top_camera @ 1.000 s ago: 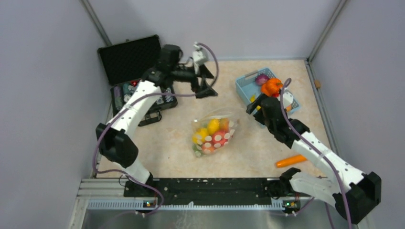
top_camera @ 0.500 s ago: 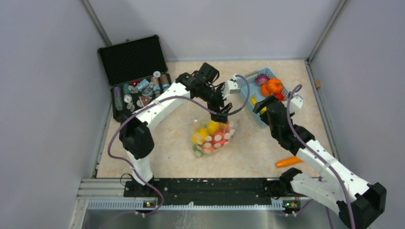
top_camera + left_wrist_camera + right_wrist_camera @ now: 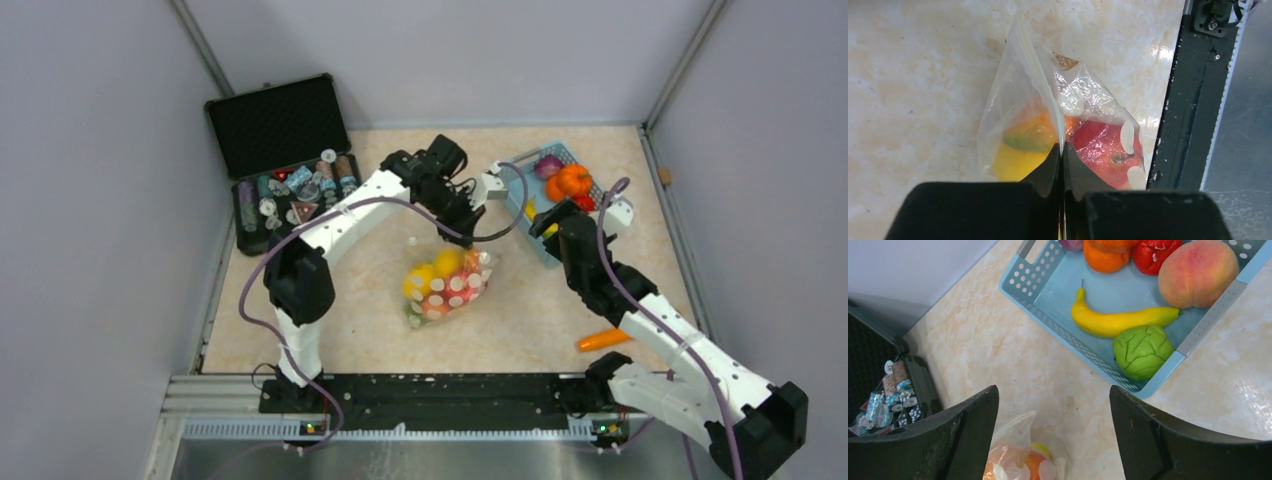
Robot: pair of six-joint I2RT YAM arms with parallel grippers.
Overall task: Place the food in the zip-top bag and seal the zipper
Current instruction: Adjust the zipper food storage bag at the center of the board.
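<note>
The zip-top bag [image 3: 445,285], clear with white dots, lies mid-table and holds yellow, red and orange food [image 3: 440,278]. My left gripper [image 3: 1062,146] is shut on the zipper [image 3: 1046,92], a white strip running away from its fingertips. A yellow fruit [image 3: 1013,162] and a red one [image 3: 1100,150] show through the plastic on either side. From above, the left gripper [image 3: 463,238] sits at the bag's far edge. My right gripper [image 3: 1053,390] hangs open and empty between bag [image 3: 1013,455] and basket. An orange carrot [image 3: 608,338] lies loose on the table.
The light-blue basket [image 3: 1048,295] at the back right holds a banana [image 3: 1120,320], a green cabbage [image 3: 1143,350], a peach [image 3: 1198,272] and an orange pumpkin [image 3: 572,180]. An open black case [image 3: 290,170] of trinkets stands at the back left. Grey walls enclose the table.
My left arm came down to the bag, and its open jaws shut on the zipper strip. The right arm shifted only slightly near the basket.
</note>
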